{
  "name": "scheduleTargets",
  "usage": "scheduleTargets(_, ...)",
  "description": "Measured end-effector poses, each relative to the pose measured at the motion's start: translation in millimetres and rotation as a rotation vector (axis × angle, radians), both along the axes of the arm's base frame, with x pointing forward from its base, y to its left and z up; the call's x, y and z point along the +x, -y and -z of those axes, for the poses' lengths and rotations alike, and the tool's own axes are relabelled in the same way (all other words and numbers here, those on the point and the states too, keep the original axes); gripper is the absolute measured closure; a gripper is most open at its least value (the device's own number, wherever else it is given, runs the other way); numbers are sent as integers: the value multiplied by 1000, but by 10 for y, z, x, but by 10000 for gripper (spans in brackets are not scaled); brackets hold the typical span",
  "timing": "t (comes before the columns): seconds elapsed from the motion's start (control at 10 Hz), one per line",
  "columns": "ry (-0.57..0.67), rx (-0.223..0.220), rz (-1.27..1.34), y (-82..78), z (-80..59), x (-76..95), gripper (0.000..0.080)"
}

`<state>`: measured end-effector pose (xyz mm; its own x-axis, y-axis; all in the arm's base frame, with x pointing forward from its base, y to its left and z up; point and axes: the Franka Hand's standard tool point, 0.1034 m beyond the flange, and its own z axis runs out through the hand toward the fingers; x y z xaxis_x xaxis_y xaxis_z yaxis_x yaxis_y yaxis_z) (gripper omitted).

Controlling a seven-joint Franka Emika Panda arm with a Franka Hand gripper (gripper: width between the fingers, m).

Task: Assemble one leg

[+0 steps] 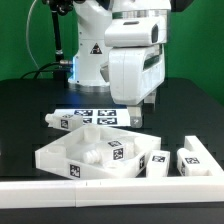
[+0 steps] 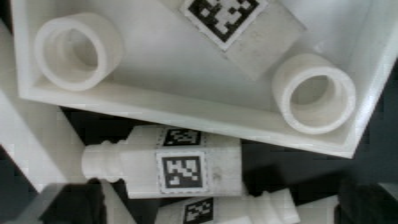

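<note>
My gripper (image 1: 146,103) hangs open and empty above the table, just behind the back right edge of the wide white tray-like piece (image 1: 60,152). One leg (image 1: 62,122), a small white tagged block, lies on its side at the exterior view's left, behind the tray. Two more legs (image 1: 158,163) (image 1: 196,156) lie at the right of the tray. In the wrist view the tray-like piece (image 2: 178,75) shows two round sockets. White tagged blocks (image 2: 175,168) lie beside its edge, under my gripper (image 2: 214,208). The dark fingers (image 2: 71,200) stand wide apart.
The marker board (image 1: 98,115) lies flat behind the tray-like piece. A rounded white tagged piece rests inside the tray. A white rail (image 1: 60,190) runs along the front of the table. The robot's base (image 1: 90,50) stands at the back.
</note>
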<state>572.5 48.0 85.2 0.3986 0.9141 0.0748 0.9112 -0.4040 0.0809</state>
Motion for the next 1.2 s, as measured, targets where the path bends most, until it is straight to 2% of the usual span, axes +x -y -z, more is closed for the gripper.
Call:
scheduleTargets(0.4,6,8,58,-36,20,-5,150)
scheduleTargets(0.6,5,25,227,-240,22,11,150)
scheduleTargets(0.7,-22,26,328,-310,-25,103,150)
scheduleTargets(0.9,-45,53,460,-303,-35,281,150)
scheduleTargets(1.2,-46,50,449,-309,-16,254,150)
